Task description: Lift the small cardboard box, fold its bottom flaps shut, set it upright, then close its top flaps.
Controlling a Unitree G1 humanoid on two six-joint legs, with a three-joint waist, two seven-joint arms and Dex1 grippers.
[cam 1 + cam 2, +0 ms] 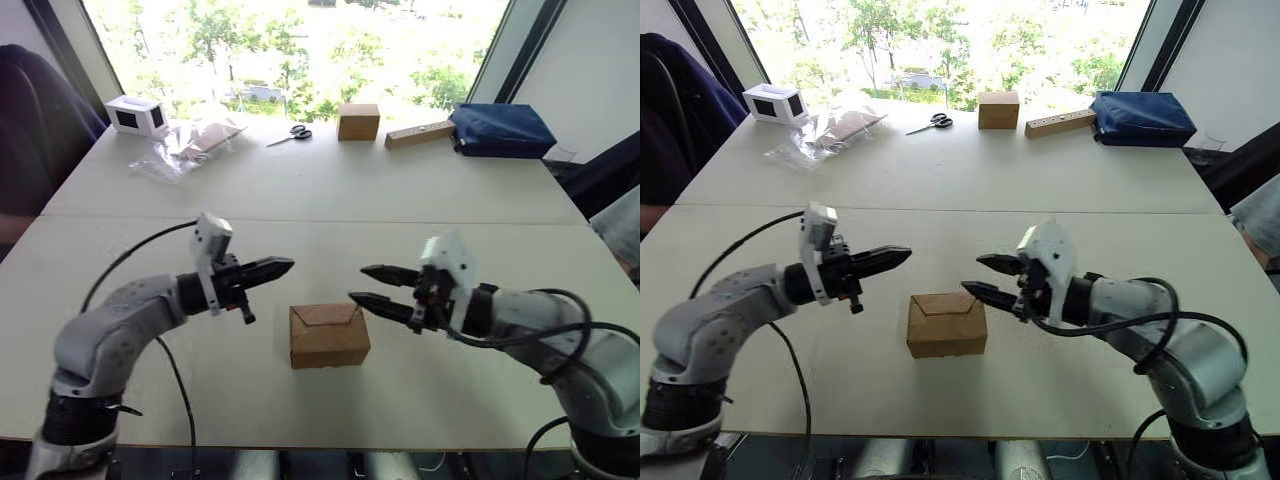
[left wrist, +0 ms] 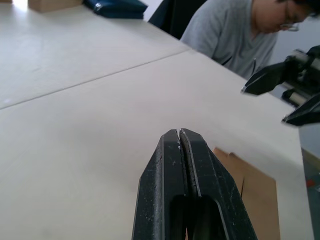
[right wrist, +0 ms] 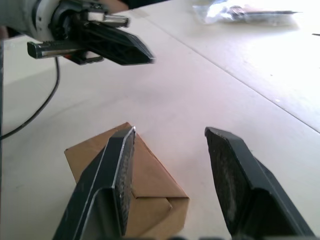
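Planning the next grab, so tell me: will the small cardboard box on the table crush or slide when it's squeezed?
The small cardboard box looks light and thin-walled, so it may dent. It rests on a smooth table, so a one-sided push would probably slide it. Its top flaps lie folded shut but could spring open.

1. Right gripper [image 3: 170,145]: fingers spread apart, above the desk [image 3: 240,80].
2. Small cardboard box [image 3: 145,190]: on the desk, top flaps [image 3: 150,177] folded shut, partly behind one finger.
3. Left gripper [image 3: 147,56]: fingers together, up and to the left of the box.
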